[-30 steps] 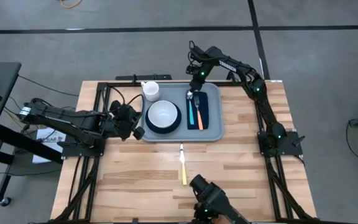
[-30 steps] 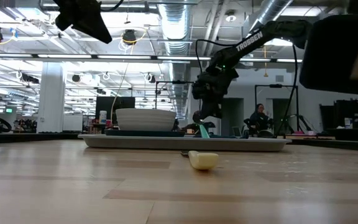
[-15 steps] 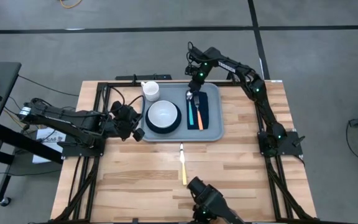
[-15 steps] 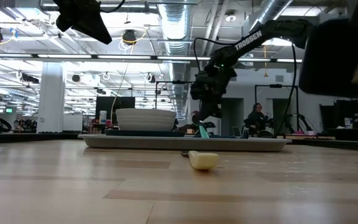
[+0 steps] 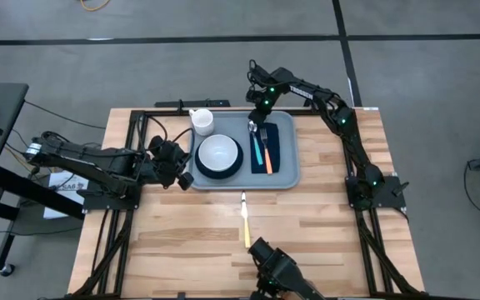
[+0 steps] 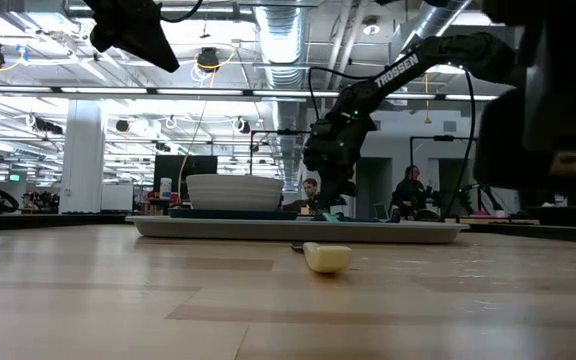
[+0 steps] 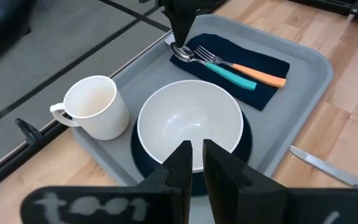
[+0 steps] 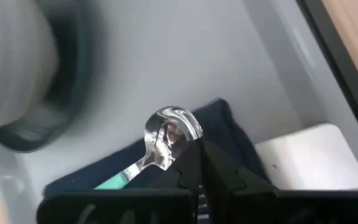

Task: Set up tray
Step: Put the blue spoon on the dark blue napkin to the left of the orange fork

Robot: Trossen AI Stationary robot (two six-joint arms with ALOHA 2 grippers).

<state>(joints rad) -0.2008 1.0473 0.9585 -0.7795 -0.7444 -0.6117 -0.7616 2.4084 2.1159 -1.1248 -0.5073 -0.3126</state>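
Note:
The light grey-blue tray (image 5: 287, 172) lies at the table's far middle. On it a white bowl (image 5: 219, 152) sits on a dark navy plate (image 5: 220, 173), a white mug (image 5: 202, 122) stands at its far left corner, and a navy napkin (image 5: 272, 157) carries a teal-handled spoon (image 5: 255, 142) and an orange-handled fork (image 5: 266, 150). My right gripper (image 5: 258, 112) is shut and hovers just beyond the spoon's bowl (image 8: 166, 127), above the tray's far end. My left gripper (image 5: 185, 177) is slightly open and raised by the tray's near left corner.
A yellow-handled knife (image 5: 245, 223) lies on the bare wood in front of the tray, its blade pointing at the tray's near rim. Wooden table surface stretches to the tray's right and near sides. Black frame rails run along the table's far and left edges.
My right gripper has sunk a little toward the spoon's bowl. The spoon and fork stay lying on the napkin.

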